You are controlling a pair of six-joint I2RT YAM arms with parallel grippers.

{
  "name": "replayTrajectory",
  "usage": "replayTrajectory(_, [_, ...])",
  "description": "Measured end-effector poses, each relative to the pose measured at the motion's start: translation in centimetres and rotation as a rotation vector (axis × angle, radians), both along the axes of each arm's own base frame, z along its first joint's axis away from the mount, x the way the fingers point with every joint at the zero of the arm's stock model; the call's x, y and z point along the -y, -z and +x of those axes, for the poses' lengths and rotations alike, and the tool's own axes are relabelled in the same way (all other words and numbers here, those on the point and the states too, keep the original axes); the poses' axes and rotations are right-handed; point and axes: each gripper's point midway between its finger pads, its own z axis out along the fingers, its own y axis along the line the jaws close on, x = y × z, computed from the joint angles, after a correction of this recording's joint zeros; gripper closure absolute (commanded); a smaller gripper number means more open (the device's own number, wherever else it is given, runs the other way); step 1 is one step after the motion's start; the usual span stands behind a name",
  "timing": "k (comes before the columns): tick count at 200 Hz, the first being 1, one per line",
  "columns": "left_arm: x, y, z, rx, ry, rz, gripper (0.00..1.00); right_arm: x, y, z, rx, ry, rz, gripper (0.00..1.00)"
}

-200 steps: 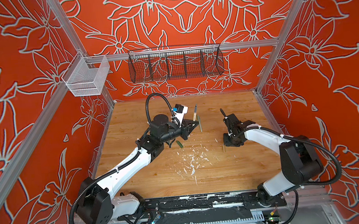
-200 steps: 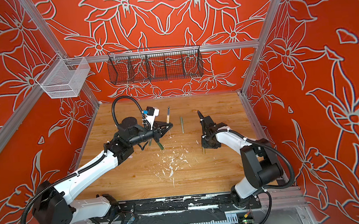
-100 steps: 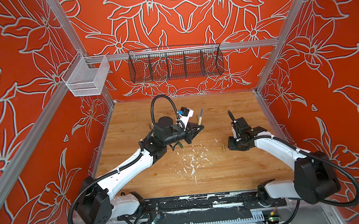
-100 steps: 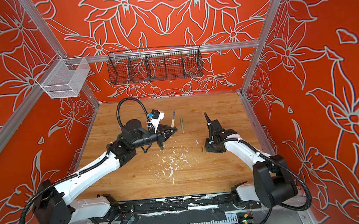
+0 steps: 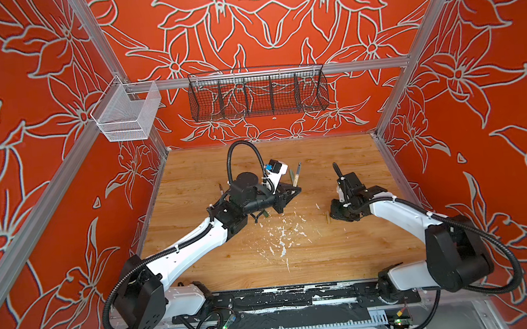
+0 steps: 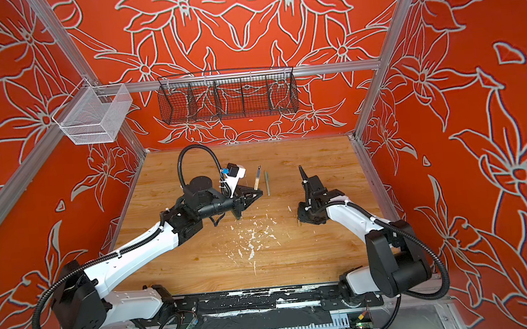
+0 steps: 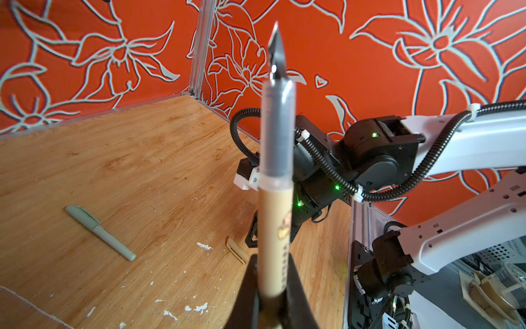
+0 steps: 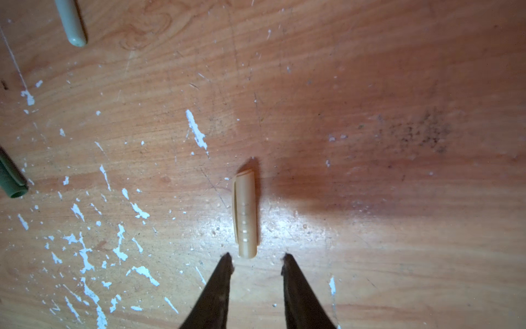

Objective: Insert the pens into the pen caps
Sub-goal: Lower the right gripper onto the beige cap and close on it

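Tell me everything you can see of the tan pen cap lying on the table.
The tan pen cap is a short, stubby tube of smooth plastic, with a clip along one side and a row of small pale marks down its body. It lies flat on the wooden table among white flecks. Nothing grips it: the right gripper hangs open just short of one end.

Wooden table (image 5: 199,268), grain running side to side, surface scuffed. White paint flecks (image 5: 281,235) scattered around the middle of it. A dark speckled smudge (image 8: 421,134) shows on the wood in the right wrist view. Orange walls (image 5: 269,18) with pale flower outlines on three sides. Black wire basket (image 5: 257,95) hangs from the back rail (image 5: 361,65) (divided into five compartments). White mesh basket (image 5: 127,113) mounted at the back left corner, on the metal frame.
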Motion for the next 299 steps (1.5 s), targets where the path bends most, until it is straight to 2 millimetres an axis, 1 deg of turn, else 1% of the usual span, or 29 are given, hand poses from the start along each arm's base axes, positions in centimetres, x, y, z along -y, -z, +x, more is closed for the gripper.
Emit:
replayTrajectory(58, [0.0, 0.1, -0.1, 0.002, 0.002, 0.007, 1.00, -0.6, 1.7, -0.1, -0.050, -0.009, 0.002, 0.69])
replayTrajectory(103, [0.0, 0.2, -0.1, 0.000, 0.003, 0.011, 1.00, -1.1, 2.2, 0.0, -0.055, -0.012, 0.005, 0.71])
replayTrajectory(124, [0.0, 0.3, -0.1, -0.003, 0.003, 0.014, 1.00, -1.0, 2.6, 0.0, -0.065, -0.010, -0.002, 0.74])
replayTrajectory(159, [0.0, 0.5, -0.2, -0.007, 0.003, 0.017, 1.00, -0.8, 3.1, 0.0, -0.071, -0.015, -0.044, 0.75])
replayTrajectory(262, [0.0, 0.5, -0.2, -0.005, 0.004, 0.019, 1.00, -1.1, 3.2, 1.4, -0.053, -0.051, -0.113, 0.76])
replayTrajectory(299, [0.0, 0.5, -0.2, -0.005, 0.004, 0.019, 1.00, -1.6, 3.2, 2.1, -0.047, -0.066, -0.119, 0.76])
